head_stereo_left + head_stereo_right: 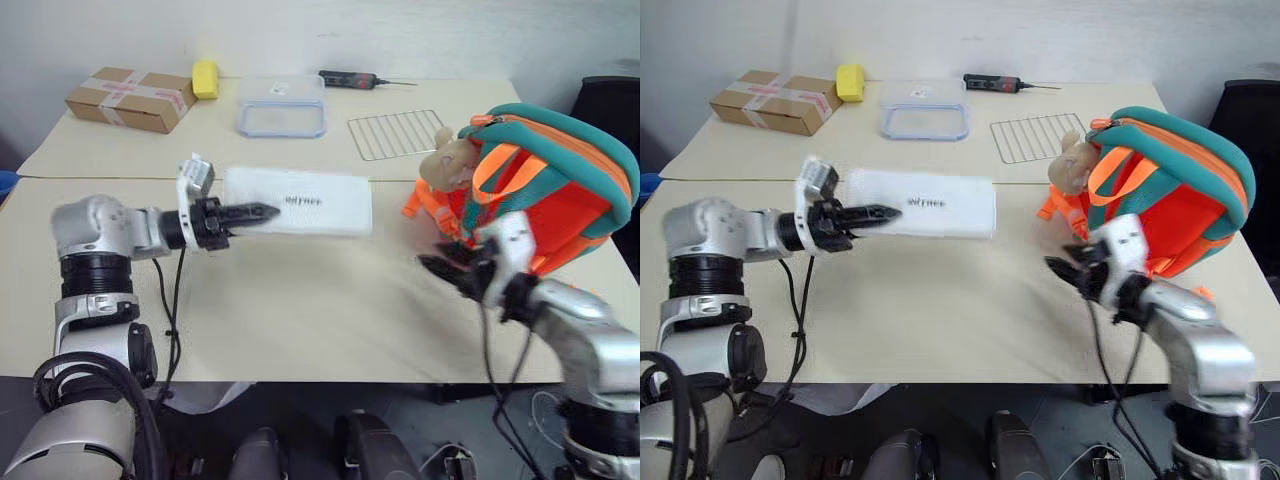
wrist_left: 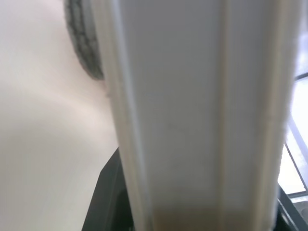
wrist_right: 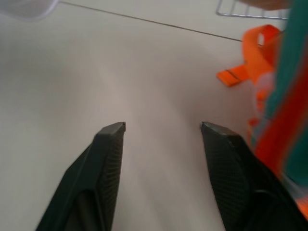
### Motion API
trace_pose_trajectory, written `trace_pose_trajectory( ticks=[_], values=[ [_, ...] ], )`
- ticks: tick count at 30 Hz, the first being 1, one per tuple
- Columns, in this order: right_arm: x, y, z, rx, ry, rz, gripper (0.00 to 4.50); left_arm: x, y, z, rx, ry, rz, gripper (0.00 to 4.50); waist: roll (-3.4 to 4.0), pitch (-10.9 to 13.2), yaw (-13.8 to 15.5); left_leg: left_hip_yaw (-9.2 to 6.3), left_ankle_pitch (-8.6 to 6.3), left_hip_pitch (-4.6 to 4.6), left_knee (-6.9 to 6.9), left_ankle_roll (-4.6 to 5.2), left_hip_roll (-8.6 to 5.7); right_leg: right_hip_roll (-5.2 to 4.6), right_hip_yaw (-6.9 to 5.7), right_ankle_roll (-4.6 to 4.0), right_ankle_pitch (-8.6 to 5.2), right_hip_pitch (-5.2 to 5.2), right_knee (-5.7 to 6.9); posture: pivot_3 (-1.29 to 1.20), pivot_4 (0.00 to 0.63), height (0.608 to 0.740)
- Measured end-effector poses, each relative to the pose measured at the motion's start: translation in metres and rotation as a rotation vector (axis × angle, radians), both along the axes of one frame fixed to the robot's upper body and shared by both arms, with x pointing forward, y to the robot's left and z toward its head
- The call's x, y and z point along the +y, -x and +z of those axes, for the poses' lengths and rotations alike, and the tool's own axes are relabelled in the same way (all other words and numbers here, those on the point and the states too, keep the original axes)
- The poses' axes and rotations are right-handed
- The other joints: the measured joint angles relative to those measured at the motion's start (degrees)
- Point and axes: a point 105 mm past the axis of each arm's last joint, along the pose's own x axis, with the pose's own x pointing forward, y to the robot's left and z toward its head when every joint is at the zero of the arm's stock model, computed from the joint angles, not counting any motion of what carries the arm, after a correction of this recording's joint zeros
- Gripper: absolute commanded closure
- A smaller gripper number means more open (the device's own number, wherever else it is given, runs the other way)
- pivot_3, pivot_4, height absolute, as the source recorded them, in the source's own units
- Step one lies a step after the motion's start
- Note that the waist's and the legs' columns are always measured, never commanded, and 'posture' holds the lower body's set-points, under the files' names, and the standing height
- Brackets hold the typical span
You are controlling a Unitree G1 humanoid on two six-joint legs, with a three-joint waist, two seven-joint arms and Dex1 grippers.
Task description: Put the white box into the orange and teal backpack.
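Beige tabletop (image 1: 300, 320) carries the scene, with the orange and teal backpack (image 1: 555, 180) upright as the landmark. To its left the white box (image 1: 300, 203) is held level above the table, the left gripper (image 1: 262, 212) clamped on its left end. Just before the backpack, the right gripper (image 3: 163, 127) hangs with fingers apart, holding nothing

I see my left gripper (image 1: 880, 213) clamped on one end of the white box (image 1: 925, 206), which it holds level above the desk (image 1: 940, 300). My right gripper (image 1: 1065, 268) stands empty near the right edge, just beside the orange and teal backpack (image 1: 1170, 190).
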Motion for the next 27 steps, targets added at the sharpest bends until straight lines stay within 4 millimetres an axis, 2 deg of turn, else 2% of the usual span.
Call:
trace_pose_trajectory(
  ticks=[2,4,7,10,14,20,23,27],
  values=[
    [-0.02,0.023,0.007,0.041,-0.005,-0.03,0.61,-0.002,0.004,0.008,-0.06,0.008,0.023,3.09,0.0,0.0,0.07,0.02,0.01,0.04,-0.02,-0.01,-0.01,0.01,0.05,0.0,0.0,0.02,-0.01,0.0,0.15,0.74],
    [-0.029,0.032,0.014,0.047,-0.019,-0.047,0.0,-0.003,0.004,0.011,-0.085,0.023,0.054,3.1,-0.01,0.0,-0.16,0.04,0.04,0.09,0.0,-0.02,-0.01,0.04,0.1,0.0,0.0,0.06,0.01,0.0,0.15,0.74],
    [-0.035,0.031,0.025,0.028,-0.063,-0.08,0.0,-0.008,0.004,0.016,-0.123,0.052,0.085,3.1,-0.01,0.0,-0.39,0.05,0.1,0.11,0.01,-0.03,-0.05,0.05,0.15,0.0,0.0,0.05,0.09,0.0,0.15,0.74],
    [-0.04,0.013,0.03,-0.007,-0.158,-0.147,0.0,-0.008,0.007,0.025,-0.184,0.047,0.103,3.1,-0.01,0.0,-0.66,0.06,0.11,0.13,-0.05,-0.07,-0.03,0.1,0.19,0.0,0.0,0.02,0.07,0.0,0.15,0.74],
    [-0.026,-0.025,0.021,0.034,-0.362,-0.157,0.0,-0.004,0.013,0.035,-0.258,0.018,0.101,3.1,0.06,0.02,-0.76,0.11,0.16,0.04,-0.08,-0.11,-0.05,0.1,0.24,-0.01,0.01,-0.17,0.15,0.0,0.15,0.74],
    [-0.015,-0.071,0.024,0.033,-0.44,-0.18,0.0,0.006,0.009,0.046,-0.344,-0.002,0.158,3.1,0.06,0.02,-0.8,0.13,0.16,0.0,-0.09,-0.1,-0.05,0.08,0.25,-0.01,0.01,-0.19,0.12,0.0,0.15,0.74],
    [-0.012,-0.081,0.022,0.024,-0.44,-0.178,0.59,0.008,0.006,0.047,-0.358,-0.012,0.186,3.1,0.06,0.02,-0.76,0.13,0.16,-0.02,-0.09,-0.1,-0.04,0.09,0.24,-0.01,0.01,-0.19,0.11,0.0,0.15,0.74],
    [-0.005,-0.089,0.019,0.012,-0.416,-0.141,1.96,0.018,0.002,0.052,-0.393,-0.042,0.252,3.1,0.06,0.02,-0.88,0.13,0.16,-0.01,-0.09,-0.1,-0.05,0.08,0.24,-0.01,0.0,-0.2,0.12,0.0,0.15,0.74]
  ],
)
